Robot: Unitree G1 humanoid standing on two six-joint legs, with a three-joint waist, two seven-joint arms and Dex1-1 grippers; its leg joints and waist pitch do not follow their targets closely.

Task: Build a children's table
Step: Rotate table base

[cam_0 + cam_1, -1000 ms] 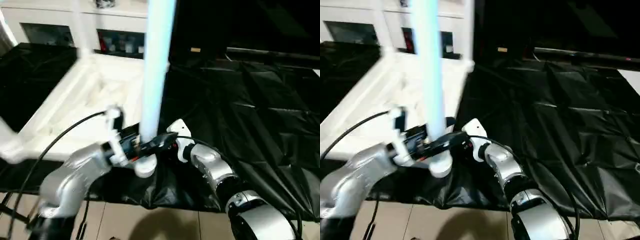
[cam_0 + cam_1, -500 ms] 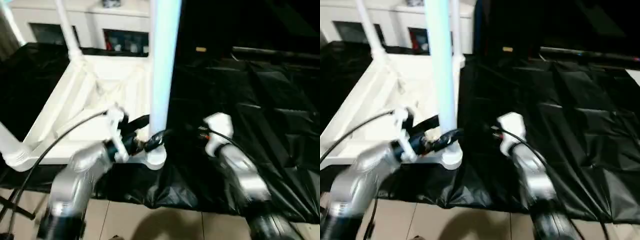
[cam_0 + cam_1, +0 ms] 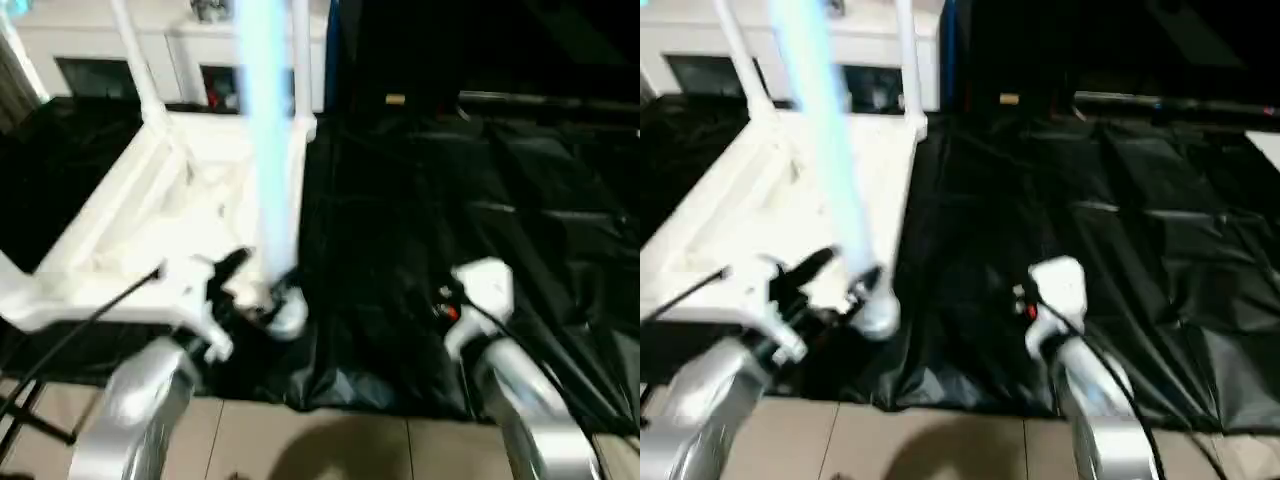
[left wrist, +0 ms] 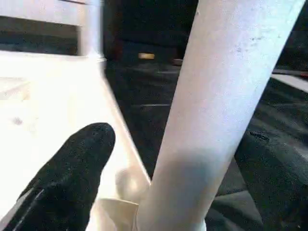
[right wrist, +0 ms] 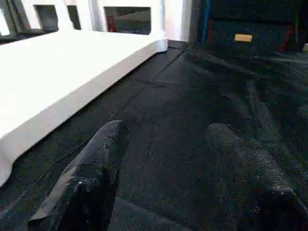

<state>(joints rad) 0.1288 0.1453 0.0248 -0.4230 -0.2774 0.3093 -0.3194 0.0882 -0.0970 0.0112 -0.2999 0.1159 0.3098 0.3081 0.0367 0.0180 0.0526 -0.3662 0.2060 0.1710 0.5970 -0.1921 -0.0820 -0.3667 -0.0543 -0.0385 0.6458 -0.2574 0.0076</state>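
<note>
The white table top point(image 3: 130, 220) lies upside down on a black sheet. A long white leg point(image 3: 268, 150) stands upright in its near right corner socket point(image 3: 288, 318). Two more legs point(image 3: 135, 60) point(image 3: 300, 60) stand in the far corners. My left gripper point(image 4: 178, 139) is open around the near leg just above the socket, one black finger point(image 4: 72, 168) clearly off the tube. My right gripper point(image 5: 168, 129) is open and holds nothing, low over the sheet to the right of the table top's edge point(image 5: 57, 91). The right arm's white wrist point(image 3: 482, 285) is well right of the leg.
The black sheet point(image 3: 450, 180) covers the ground to the right and far side. A white cabinet with glass doors point(image 3: 100, 40) stands behind the table top. Pale floor tiles point(image 3: 330, 450) run along the sheet's near edge. A black cable point(image 3: 80, 320) trails from my left arm.
My right gripper has let go of the leg and drawn away to the right. The left gripper stays at the leg's base. The camera has also shifted.
</note>
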